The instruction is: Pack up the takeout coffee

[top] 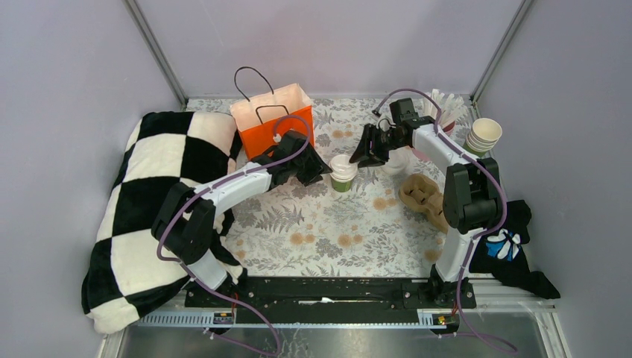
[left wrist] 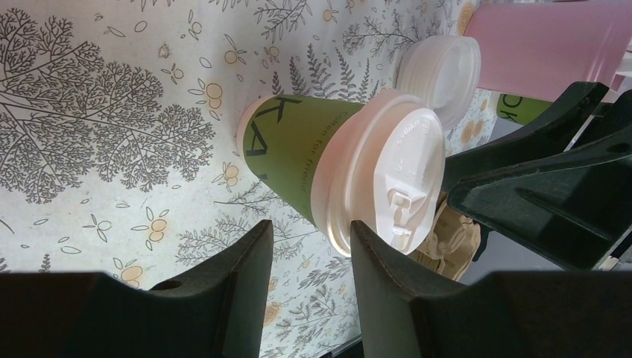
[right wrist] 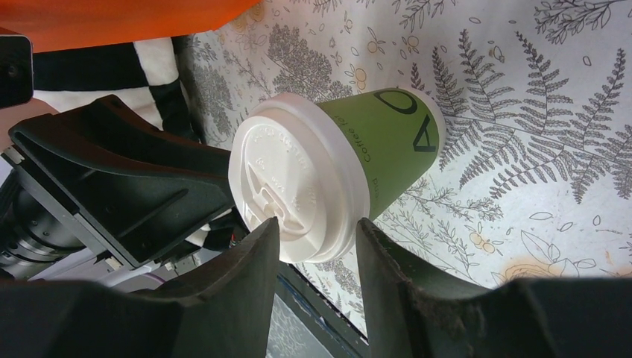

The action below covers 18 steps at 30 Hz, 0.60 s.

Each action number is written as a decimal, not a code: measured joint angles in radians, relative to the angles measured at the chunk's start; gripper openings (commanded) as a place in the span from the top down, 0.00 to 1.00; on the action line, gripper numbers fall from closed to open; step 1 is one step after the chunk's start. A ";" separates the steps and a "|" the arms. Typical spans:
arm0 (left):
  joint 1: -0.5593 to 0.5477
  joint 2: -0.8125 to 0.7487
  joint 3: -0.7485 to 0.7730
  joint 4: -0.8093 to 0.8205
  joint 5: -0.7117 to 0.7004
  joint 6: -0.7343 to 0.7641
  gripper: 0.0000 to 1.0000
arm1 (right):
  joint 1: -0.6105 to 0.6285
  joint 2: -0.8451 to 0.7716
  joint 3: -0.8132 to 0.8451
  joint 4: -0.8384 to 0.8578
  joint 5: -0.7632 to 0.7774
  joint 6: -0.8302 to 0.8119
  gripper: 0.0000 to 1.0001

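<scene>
The takeout coffee [top: 343,172], a green cup with a white lid, stands upright on the fern-print tablecloth in the middle back. My left gripper [top: 319,170] is just left of it, open and empty. My right gripper [top: 364,155] is just right of it, open and empty. In the left wrist view the cup [left wrist: 305,149] lies beyond the open gripper [left wrist: 311,227], with its lid rim near one fingertip. In the right wrist view the cup [right wrist: 387,145] lies beyond the open gripper [right wrist: 317,227], and the lid sits just past the fingertips. The brown pulp carrier [top: 423,195] lies to the right.
An orange paper bag [top: 272,119] stands behind the left gripper. Loose white lids [top: 395,160], a pink holder with straws [top: 445,112] and a stack of lidless cups [top: 483,136] are at the back right. A checkered blanket [top: 149,209] fills the left. A black cloth [top: 514,246] lies right.
</scene>
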 measured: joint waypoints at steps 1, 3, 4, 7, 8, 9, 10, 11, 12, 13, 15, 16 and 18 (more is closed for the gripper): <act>0.000 0.000 -0.003 0.000 0.001 0.000 0.55 | 0.001 0.000 -0.003 0.000 0.000 0.000 0.51; 0.000 0.000 -0.009 -0.001 0.003 0.001 0.55 | 0.001 0.000 -0.007 0.000 0.001 0.000 0.51; 0.000 0.000 -0.010 -0.002 0.004 0.001 0.55 | 0.001 0.000 -0.010 0.000 0.001 0.000 0.51; 0.000 -0.003 -0.016 -0.004 0.004 0.008 0.55 | 0.002 0.000 -0.014 0.000 0.003 0.000 0.51; 0.000 -0.003 -0.018 -0.005 0.004 0.011 0.55 | 0.003 0.000 -0.014 -0.001 0.003 0.000 0.51; 0.000 -0.004 -0.021 -0.008 0.003 0.015 0.55 | 0.003 0.000 -0.014 -0.001 0.004 0.000 0.50; 0.000 -0.005 -0.022 -0.013 0.003 0.019 0.55 | 0.003 0.000 -0.014 -0.002 0.005 0.000 0.50; 0.000 -0.005 -0.023 -0.018 0.003 0.022 0.55 | 0.004 0.000 -0.014 -0.002 0.007 -0.001 0.50; 0.000 -0.005 -0.023 -0.022 0.003 0.026 0.55 | 0.005 0.000 -0.014 -0.002 0.008 -0.003 0.50; 0.000 -0.005 -0.024 -0.024 0.003 0.027 0.55 | 0.005 0.000 -0.014 -0.005 0.009 -0.005 0.51; 0.000 -0.005 -0.024 -0.023 0.004 0.032 0.55 | 0.005 0.000 -0.014 -0.009 0.016 -0.008 0.51; 0.000 -0.005 -0.023 -0.023 0.004 0.034 0.55 | 0.006 0.000 -0.014 -0.008 0.025 -0.008 0.51; 0.000 -0.005 -0.023 -0.023 0.004 0.037 0.55 | 0.006 0.000 -0.015 -0.008 0.034 -0.008 0.53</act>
